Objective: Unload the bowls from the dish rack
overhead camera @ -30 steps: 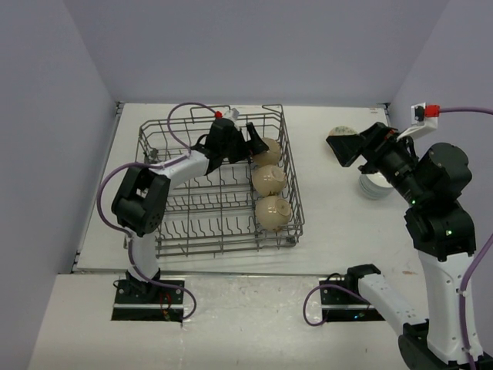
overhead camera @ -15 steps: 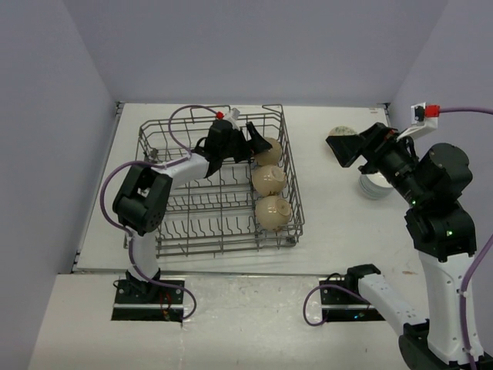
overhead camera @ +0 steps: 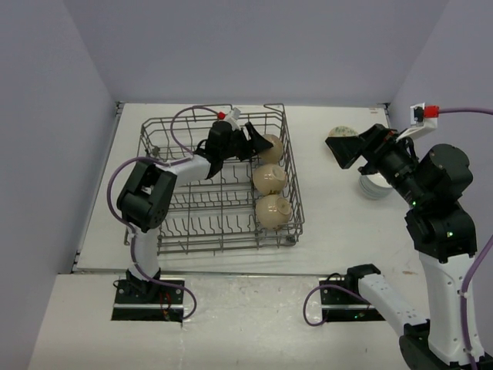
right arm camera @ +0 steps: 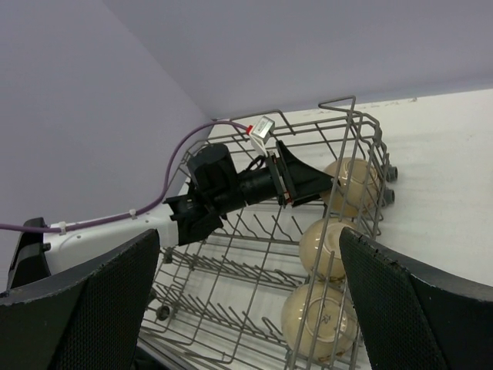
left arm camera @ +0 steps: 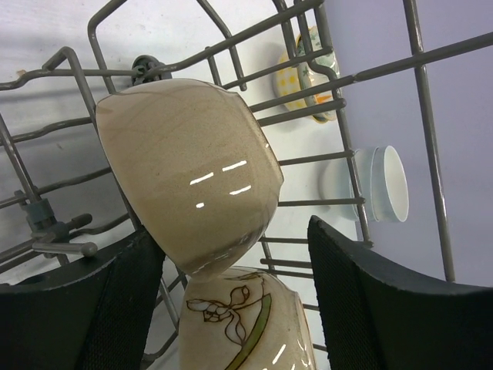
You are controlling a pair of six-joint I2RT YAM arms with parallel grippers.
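Currently reaches into the far right corner of the dish rack (overhead camera: pixel 219 231) with the left gripper (left arm camera: pixel 233 230). Straddles the farthest beige bowl (left arm camera: pixel 192 169) with jaws apart, one finger (left arm camera: pixel 92 308) at the bowl's side, the other just clear of it. Leaves that bowl tilted on edge among the wires, right beside a second beige bowl (left arm camera: pixel 246 331) with a painted flower. Shows a third beige bowl (overhead camera: pixel 273 212) nearest the arms in the same row along the rack's right side. Holds the right gripper (overhead camera: pixel 341 149) wide open and empty above the table (overhead camera: pixel 323 216), right of the rack. Finds stacked white bowls (overhead camera: pixel 373 186) and a yellow bowl (left arm camera: pixel 308 69) out on the table beside it.
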